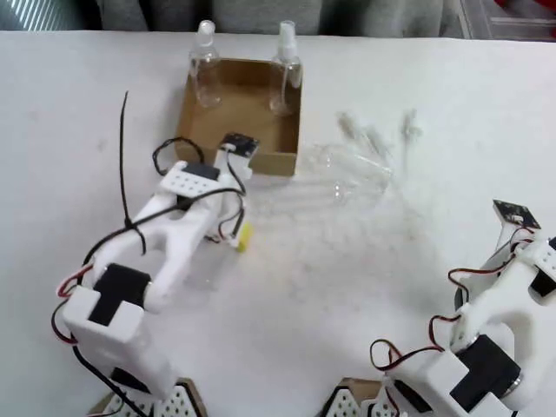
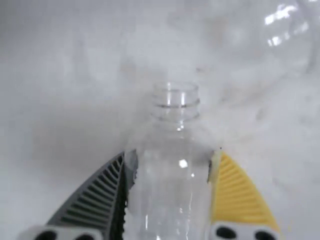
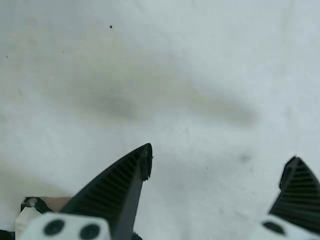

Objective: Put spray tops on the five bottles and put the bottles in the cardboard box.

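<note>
Left gripper (image 2: 171, 156): clamped on the body of an uncapped bottle (image 2: 172, 200), at 6 o'clock from the cardboard box (image 1: 276, 162). Right gripper (image 3: 221, 154): wide open, holding nothing, over the desk (image 3: 150, 60). Box: two capped bottles (image 1: 206, 74) upright along its 12 o'clock wall; loose spray tops (image 1: 375, 135) at its 3 o'clock.

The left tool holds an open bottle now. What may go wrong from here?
1. The clear bottle looks smooth; it may slip from the left tool.
2. The loose bottles and spray tops lie close beside the cardboard box; a swing toward them may scatter them.
</note>
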Action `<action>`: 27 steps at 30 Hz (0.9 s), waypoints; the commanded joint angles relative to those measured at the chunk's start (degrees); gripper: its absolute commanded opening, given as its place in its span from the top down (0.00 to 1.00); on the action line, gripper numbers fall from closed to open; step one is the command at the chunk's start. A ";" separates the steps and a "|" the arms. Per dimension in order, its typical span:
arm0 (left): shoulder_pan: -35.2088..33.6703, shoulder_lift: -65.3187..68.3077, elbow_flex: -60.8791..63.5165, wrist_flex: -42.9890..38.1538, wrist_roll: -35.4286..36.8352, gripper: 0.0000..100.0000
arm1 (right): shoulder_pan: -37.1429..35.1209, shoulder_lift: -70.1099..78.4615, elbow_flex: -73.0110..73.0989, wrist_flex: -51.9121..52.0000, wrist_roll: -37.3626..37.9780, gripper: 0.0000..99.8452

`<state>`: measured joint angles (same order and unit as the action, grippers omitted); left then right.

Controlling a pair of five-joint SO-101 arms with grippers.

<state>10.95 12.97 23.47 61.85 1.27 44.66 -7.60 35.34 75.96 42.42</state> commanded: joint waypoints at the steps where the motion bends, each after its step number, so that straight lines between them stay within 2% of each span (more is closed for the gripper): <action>1: -2.07 -1.98 -0.35 0.26 0.53 0.90 | -0.57 -2.33 -0.70 -0.48 0.53 0.63; 6: -2.77 -11.21 8.97 -5.19 0.09 0.90 | -1.54 -2.42 -0.70 -0.48 0.53 0.63; 8: -3.30 -16.04 13.36 -7.56 -2.29 0.89 | -1.89 -2.42 -0.70 -0.48 0.53 0.63; 12: -4.97 -20.97 18.81 -8.35 -4.66 0.80 | -3.21 -2.42 -0.70 -0.40 0.09 0.63; 16: -6.99 -19.30 19.08 -7.91 -4.75 0.72 | -3.38 -2.42 -0.70 -0.22 0.09 0.63; 22: -7.25 -18.95 18.90 -7.74 -5.10 0.69 | -2.86 -2.42 -0.70 -0.22 0.09 0.63; 27: -6.99 -18.95 14.51 -1.14 -5.10 0.56 | -2.86 -2.42 -0.62 -0.22 0.18 0.63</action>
<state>4.26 -4.62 42.29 57.36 -3.30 41.85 -7.60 35.34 76.04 42.42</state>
